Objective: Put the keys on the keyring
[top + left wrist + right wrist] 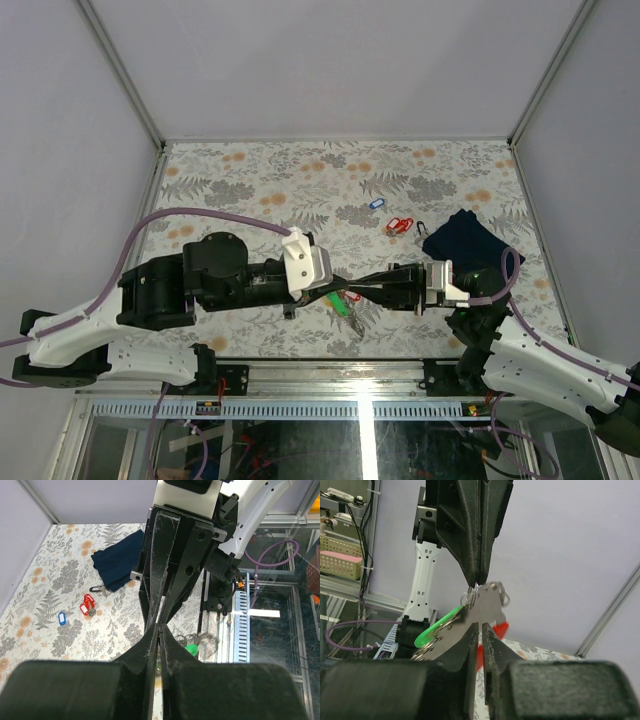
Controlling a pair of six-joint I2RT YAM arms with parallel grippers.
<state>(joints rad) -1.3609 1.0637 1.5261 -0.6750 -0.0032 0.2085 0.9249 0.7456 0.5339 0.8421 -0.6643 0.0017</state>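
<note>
My left gripper point(347, 289) and right gripper point(368, 290) meet tip to tip above the table's near edge. In the right wrist view the left gripper point(477, 583) is shut on the top of a hanging bunch of keys: a flat silvery key point(482, 607), small wire rings point(469, 598), a green tag point(437, 628) and a red tag point(501, 629). Just below it, the right gripper point(480, 628) shows only a thin slit between its jaws, and a thin silvery thing shows pinched there. The left wrist view shows the green tag point(192, 650) beside my left gripper point(161, 630).
A blue-tagged key point(376, 203), red-tagged keys point(399, 225) and a small black clip point(421, 229) lie on the floral table point(250, 180). A dark navy folded cloth point(464, 240) lies at the right. The metal rail point(330, 372) runs along the near edge.
</note>
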